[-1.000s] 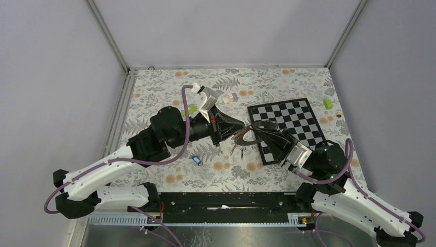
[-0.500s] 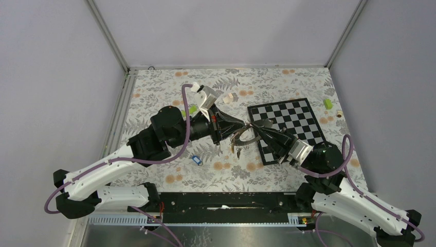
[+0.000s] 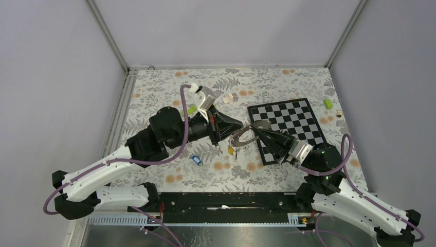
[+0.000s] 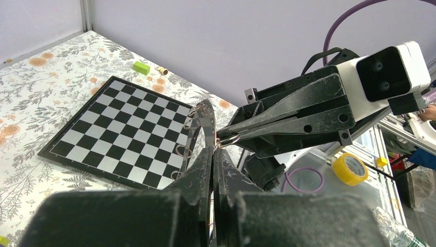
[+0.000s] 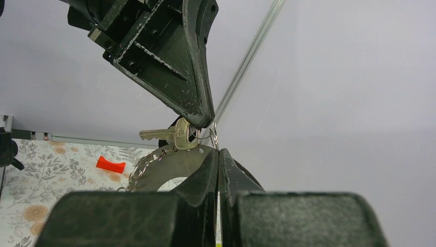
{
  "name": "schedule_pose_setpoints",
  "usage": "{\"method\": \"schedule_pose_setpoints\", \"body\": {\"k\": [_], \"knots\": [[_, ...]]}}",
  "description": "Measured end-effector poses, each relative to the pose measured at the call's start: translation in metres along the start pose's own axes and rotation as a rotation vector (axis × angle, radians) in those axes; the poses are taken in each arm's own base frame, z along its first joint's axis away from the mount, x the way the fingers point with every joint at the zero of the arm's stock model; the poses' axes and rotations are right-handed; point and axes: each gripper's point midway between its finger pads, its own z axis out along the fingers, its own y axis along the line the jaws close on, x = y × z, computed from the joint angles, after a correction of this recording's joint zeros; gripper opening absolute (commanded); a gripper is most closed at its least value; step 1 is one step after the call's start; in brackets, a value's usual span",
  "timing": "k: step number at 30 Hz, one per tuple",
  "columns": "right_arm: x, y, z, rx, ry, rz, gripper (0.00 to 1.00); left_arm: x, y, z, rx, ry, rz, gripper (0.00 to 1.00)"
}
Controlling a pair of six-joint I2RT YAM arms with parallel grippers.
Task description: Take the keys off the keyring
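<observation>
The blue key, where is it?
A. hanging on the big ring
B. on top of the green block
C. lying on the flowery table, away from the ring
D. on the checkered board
C: in the top view the blue key lies by itself on the flowery table, close to the left arm and well apart from the keyring, which is held up beside the checkered board.

Overhead camera looks down; both wrist cameras closely share the keyring (image 4: 202, 116).
</observation>
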Motion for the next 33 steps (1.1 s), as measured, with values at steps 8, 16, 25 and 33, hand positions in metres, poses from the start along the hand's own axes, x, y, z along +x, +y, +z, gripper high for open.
{"method": "schedule_pose_setpoints", "body": {"k": [8, 16, 25, 33], "knots": [[0.003, 0.003, 0.000, -0.007, 0.008, 0.016, 0.00, 0.002, -0.001, -0.003, 0.007, 0.011, 0.006, 0.00], [0.011, 0.007, 0.001, -0.022, 0.039, 0.023, 0.00, 0.004, -0.007, -0.004, 0.048, 0.027, 0.022, 0.00], [0.015, 0.009, 0.005, -0.038, 0.062, 0.032, 0.00, 0.006, -0.010, -0.005, 0.075, 0.036, 0.027, 0.00], [0.015, 0.013, 0.006, -0.068, 0.067, 0.036, 0.00, 0.009, -0.014, -0.004, 0.098, 0.048, 0.026, 0.00]]}}
